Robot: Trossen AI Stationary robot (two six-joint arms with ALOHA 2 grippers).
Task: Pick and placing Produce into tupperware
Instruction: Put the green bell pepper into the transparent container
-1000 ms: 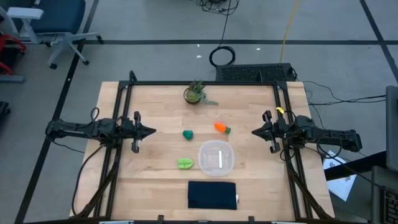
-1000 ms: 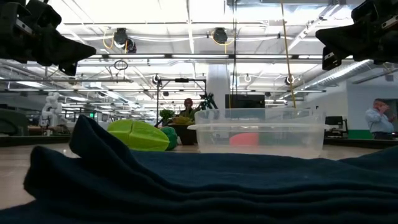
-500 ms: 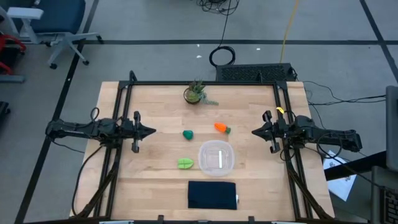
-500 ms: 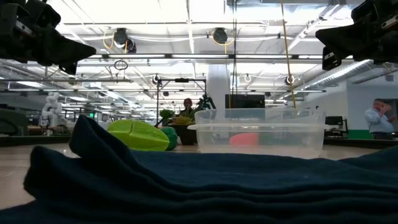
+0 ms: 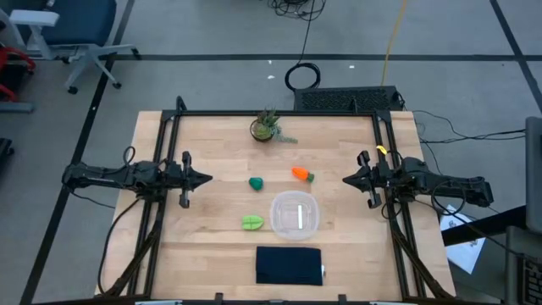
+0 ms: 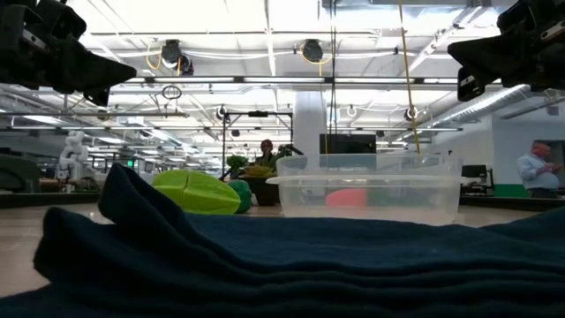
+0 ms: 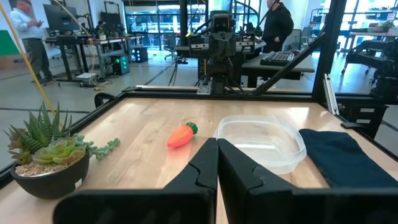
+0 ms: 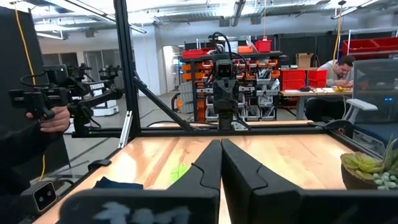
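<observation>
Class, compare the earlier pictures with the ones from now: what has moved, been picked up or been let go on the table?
Nothing visibly changed. Both grippers, left and right, stay shut and empty at the table's sides; the produce and the tupperware lie as before.

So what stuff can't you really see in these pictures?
- Carrot, low view: just an orange blur through the tupperware; its green tip can't be made out.
- Dark green lump, low view: mostly hidden behind the leafy piece.
- Leafy piece, right wrist view: mostly hidden behind the right gripper.
- Table, low view: the near part is blocked by the dark cloth.
</observation>
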